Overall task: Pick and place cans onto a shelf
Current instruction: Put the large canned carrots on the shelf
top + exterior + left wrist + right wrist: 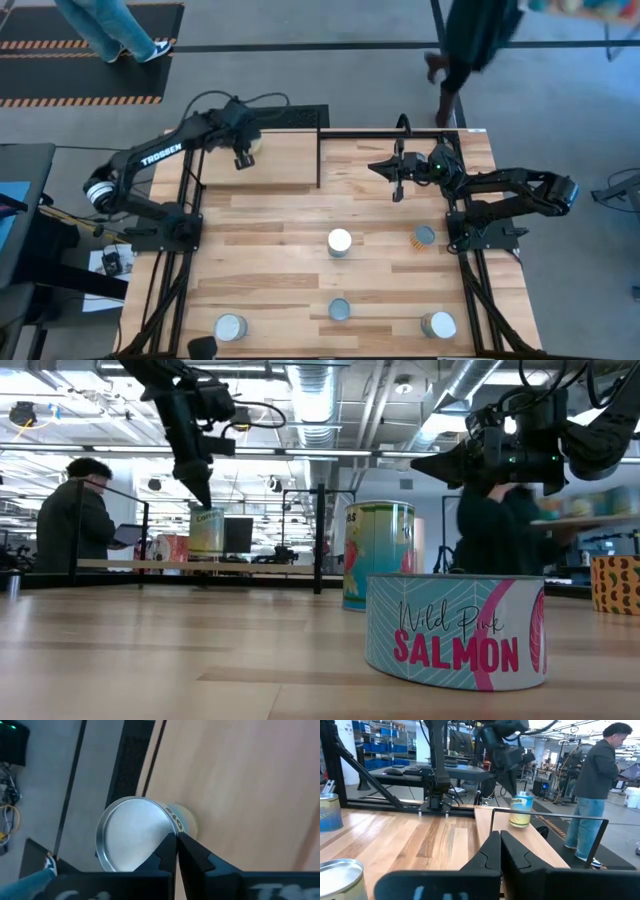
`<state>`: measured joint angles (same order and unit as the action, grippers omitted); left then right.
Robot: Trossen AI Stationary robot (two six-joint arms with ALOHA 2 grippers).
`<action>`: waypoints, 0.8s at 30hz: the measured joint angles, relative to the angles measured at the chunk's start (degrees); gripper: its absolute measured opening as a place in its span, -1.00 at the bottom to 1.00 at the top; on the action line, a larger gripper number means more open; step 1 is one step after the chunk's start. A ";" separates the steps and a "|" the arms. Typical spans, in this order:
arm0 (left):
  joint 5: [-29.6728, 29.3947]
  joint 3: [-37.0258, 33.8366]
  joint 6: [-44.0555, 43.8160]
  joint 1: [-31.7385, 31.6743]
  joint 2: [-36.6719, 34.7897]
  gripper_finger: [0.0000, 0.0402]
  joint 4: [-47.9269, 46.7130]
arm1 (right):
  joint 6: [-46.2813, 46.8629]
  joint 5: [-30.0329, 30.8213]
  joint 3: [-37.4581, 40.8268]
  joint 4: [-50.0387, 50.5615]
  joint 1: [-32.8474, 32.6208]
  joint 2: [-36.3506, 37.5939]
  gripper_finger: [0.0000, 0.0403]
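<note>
- High view: the left gripper (243, 157) hangs over the shelf (285, 160), right above one can (252, 148) that stands near the middle of the shelf's far edge.
- Its two fingers are pressed together with nothing between them. The left wrist view shows the can's silver top (131, 832) just past the fingertips, not in them.
- In the low view the can (207, 532) stands up straight on the shelf, and the left gripper (196, 485) points down at it from above.
- The right gripper (385, 168) floats over the table (270, 255), just past the shelf's right rail. It is closed too and holds nothing.
- Five more cans stand upright on the table, off the shelf: a white-top can (340, 242) in the middle, an orange can (424, 236) to its right, and three in the near row (340, 309) (230, 327) (438, 325).
- I think the next job is to fetch one of these.
- The orange can is nearest to the right gripper. It lies toward the near edge from that gripper, close to the right arm's base.
- The right arm is much nearer to it than the left arm.
- The cans stand upright, round top up, so a gripper would need to open wide first and come down around the sides.
- One can looks done. Most are not on the shelf yet.
</note>
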<state>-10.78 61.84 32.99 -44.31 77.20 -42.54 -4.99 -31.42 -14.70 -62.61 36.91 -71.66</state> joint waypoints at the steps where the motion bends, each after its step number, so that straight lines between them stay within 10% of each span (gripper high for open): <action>1: 0.04 0.00 0.60 -0.39 0.40 -1.00 0.75 | 0.00 0.01 0.00 0.00 0.00 0.00 -0.95; 24: 1.39 0.36 -2.14 -4.33 4.58 -0.93 8.12 | -0.02 0.00 0.00 0.00 -0.02 -0.02 -0.94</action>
<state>-9.39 62.21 30.85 -48.64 81.78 -34.42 -5.02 -31.42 -14.70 -62.61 36.89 -71.68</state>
